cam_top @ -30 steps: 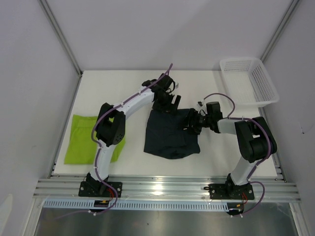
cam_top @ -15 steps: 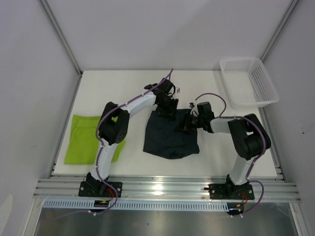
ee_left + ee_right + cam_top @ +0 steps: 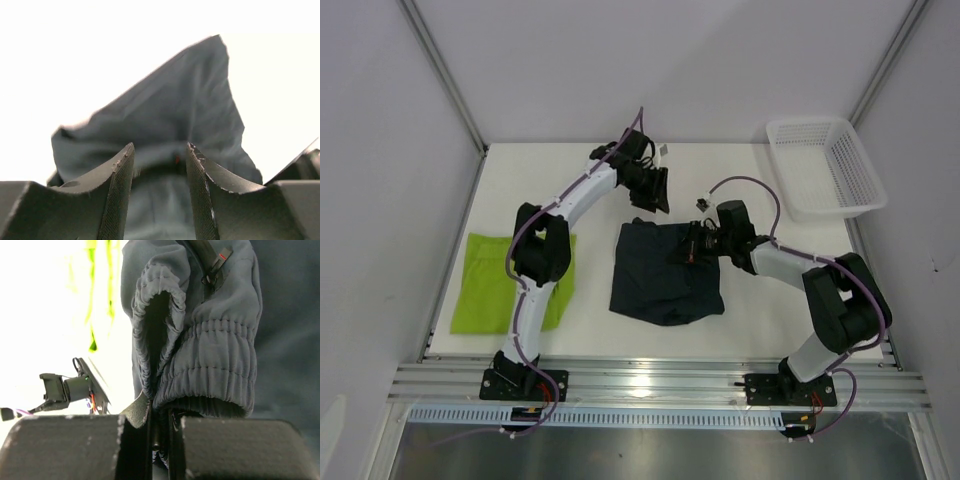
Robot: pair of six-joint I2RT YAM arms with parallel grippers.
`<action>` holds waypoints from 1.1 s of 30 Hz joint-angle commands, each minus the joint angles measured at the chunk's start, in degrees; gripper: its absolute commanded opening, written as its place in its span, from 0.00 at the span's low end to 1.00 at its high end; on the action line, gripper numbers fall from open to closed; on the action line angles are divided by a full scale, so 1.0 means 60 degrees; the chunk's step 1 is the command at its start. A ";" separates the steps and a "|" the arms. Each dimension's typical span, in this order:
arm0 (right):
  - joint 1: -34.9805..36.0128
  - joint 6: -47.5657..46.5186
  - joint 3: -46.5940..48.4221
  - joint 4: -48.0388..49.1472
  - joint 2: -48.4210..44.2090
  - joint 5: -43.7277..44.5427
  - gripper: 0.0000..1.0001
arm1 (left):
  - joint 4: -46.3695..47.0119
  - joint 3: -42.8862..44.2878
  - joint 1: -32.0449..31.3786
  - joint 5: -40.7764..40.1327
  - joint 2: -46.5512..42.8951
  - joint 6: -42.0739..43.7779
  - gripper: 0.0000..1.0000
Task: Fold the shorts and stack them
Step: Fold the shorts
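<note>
The navy-teal shorts (image 3: pixel 665 282) lie loosely folded mid-table. My right gripper (image 3: pixel 692 248) is at their upper right part, shut on the gathered elastic waistband (image 3: pixel 210 365), which bulges above the jaws (image 3: pixel 159 412). My left gripper (image 3: pixel 653 195) hangs just behind the shorts' rear edge. Its jaws stand partly open with nothing between them (image 3: pixel 160 147), and the navy fabric (image 3: pixel 165 100) shows beyond them. The lime green shorts (image 3: pixel 490 285) lie flat at the left edge, partly under the left arm, and appear as a blurred green streak (image 3: pixel 92 270) in the right wrist view.
A white mesh basket (image 3: pixel 840 190) stands at the back right corner. Metal rails run along the table's near edge (image 3: pixel 650 380). Frame posts and white walls close in the table on the left, right and back.
The right gripper shut on the navy waistband and shifted slightly left. The left gripper narrowed its jaws, then drew back and up from the shorts' rear edge.
</note>
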 commanded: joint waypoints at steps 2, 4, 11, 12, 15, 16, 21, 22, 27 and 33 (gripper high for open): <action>0.0331 -0.0713 0.0077 -0.0533 -0.0809 0.0280 0.00 | -0.0351 0.1131 -0.0085 0.1139 0.0719 0.0295 0.48; 0.0332 -0.0918 0.0092 -0.0767 -0.0809 0.0281 0.00 | -0.0322 0.1160 -0.0100 0.1318 0.0939 0.0383 0.48; 0.0346 -0.1344 0.0106 -0.1032 -0.0751 0.0310 0.00 | -0.0117 0.0884 -0.0305 0.1568 0.1218 0.0617 0.47; 0.0317 -0.1359 0.0136 -0.1032 -0.0765 0.0295 0.00 | -0.0087 0.0780 -0.0349 0.1553 0.1233 0.0647 0.47; 0.0302 -0.1461 0.0252 -0.1368 -0.0780 0.0324 0.00 | 0.0205 0.0224 -0.0408 0.1553 0.1190 0.0676 0.47; 0.0288 -0.1490 0.0282 -0.1442 -0.0751 0.0325 0.00 | 0.0336 0.0121 -0.0408 0.1698 0.1189 0.0676 0.47; 0.0229 -0.1505 0.0385 -0.1545 -0.0590 0.0354 0.00 | 0.0645 -0.0524 -0.0422 0.1758 0.1174 0.0866 0.46; 0.0171 -0.1491 0.0414 -0.1545 -0.0517 0.0383 0.00 | 0.0602 -0.0510 -0.0408 0.1628 0.1247 0.0997 0.45; 0.0083 -0.1592 0.0546 -0.1720 -0.0443 0.0310 0.00 | 0.0309 -0.0350 -0.0422 0.1275 0.1497 0.1480 0.43; -0.0239 -0.1901 0.1161 -0.2481 -0.0545 -0.0158 0.00 | -0.0058 0.0208 -0.0422 0.0981 0.1877 0.1818 0.43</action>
